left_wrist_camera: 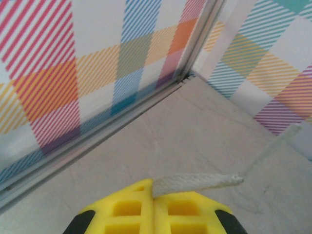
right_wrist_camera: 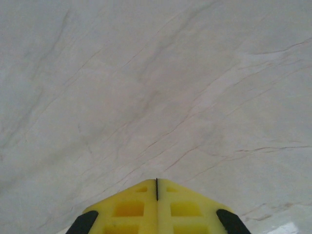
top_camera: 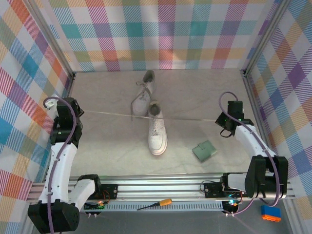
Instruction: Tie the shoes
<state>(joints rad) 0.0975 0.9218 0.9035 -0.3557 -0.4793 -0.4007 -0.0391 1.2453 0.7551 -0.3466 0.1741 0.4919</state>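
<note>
Two white low-top lace-up sneakers lay at frame centre, the upper sneaker point(top_camera: 143, 96) just behind the lower sneaker point(top_camera: 157, 132). One taut white lace point(top_camera: 107, 113) crossed them, clenched at mid left by the left gripper point(top_camera: 79, 111) and at mid right by the right gripper point(top_camera: 220, 121). One green square pad point(top_camera: 204, 151) lay at lower right.

bright even light, faint soft shadows, wrist views slightly blurred.

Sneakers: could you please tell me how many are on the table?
2. The near sneaker sits central on the table, toe toward the near edge; the far sneaker lies angled behind it. None seems hidden.
</note>
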